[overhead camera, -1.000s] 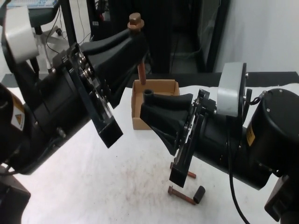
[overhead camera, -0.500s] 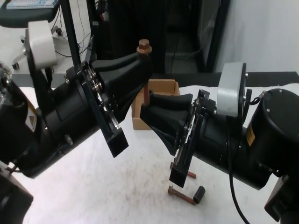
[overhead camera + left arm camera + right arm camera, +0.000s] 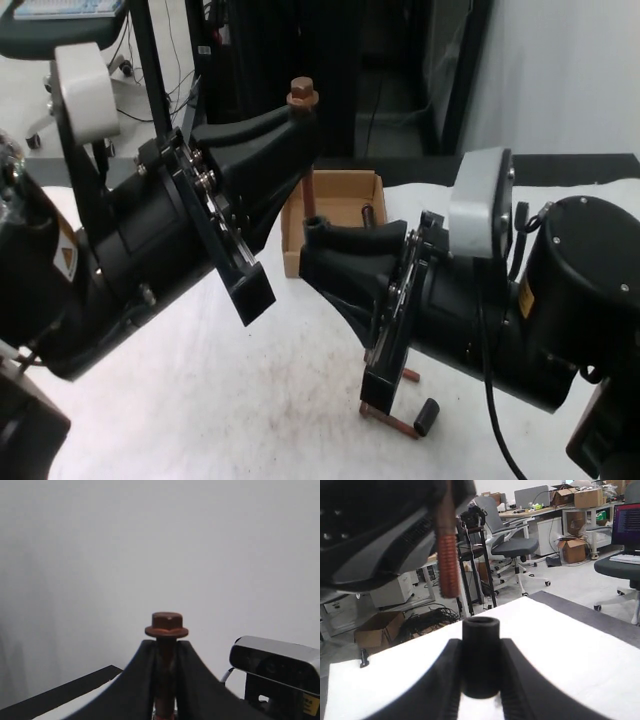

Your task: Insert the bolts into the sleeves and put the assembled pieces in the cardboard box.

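Bench (image 3: 200, 400): it has a white cover and carries the box and the loose parts.
Left arm (image 3: 120, 250): in the high view it comes in from the left side and is raised above the bench, and its gripper points toward the box.
Right arm (image 3: 560, 290): it comes in from the right side and is lower than the left arm. Its gripper also points toward the box.
Cardboard box (image 3: 340, 190): it stands open on the far part of the bench, behind the 2 grippers. A small dark piece lies inside it, but I cannot tell what it is.
Left gripper (image 3: 165, 647): its 2 fingers are closed on the shank of a bolt, just under the head.
Right gripper (image 3: 480, 650): its 2 fingers are closed on the body of a sleeve.
Held bolt (image 3: 166, 625): copper colour, upright, head on top. Its threaded end hangs just above the sleeve, a little aside from the opening and not touching it.
Held sleeve (image 3: 480, 657): black, upright, the open end up, in front of the box.
Loose bolt (image 3: 390, 418): it lies flat on the near part of the bench, under the right arm.
Loose sleeve (image 3: 427, 416): black, it lies just beside the loose bolt.
Second loose bolt (image 3: 410, 376): only 1 end shows from under the right arm, near the other loose parts.
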`<action>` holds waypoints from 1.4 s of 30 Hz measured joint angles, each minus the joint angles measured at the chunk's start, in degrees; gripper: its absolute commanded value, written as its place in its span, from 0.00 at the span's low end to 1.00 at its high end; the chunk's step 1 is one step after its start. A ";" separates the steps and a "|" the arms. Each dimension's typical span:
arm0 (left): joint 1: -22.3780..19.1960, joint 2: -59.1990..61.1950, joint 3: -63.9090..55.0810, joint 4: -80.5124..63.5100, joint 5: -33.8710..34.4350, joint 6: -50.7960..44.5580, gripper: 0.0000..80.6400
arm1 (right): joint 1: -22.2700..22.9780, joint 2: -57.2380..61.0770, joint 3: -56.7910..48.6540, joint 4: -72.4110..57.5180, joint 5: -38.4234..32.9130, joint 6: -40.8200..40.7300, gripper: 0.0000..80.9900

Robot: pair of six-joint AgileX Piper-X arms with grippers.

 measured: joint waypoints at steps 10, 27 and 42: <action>0.00 0.00 0.00 -0.41 0.00 0.00 0.00 | 0.00 0.14 0.00 -3.30 -0.49 0.00 0.01; 0.00 0.00 0.00 0.31 -0.88 0.00 0.00 | 0.00 0.14 0.00 -2.32 -2.94 0.00 0.01; 0.00 0.00 0.00 0.38 1.62 0.00 0.00 | 0.00 0.14 0.00 -6.18 -2.94 0.00 0.01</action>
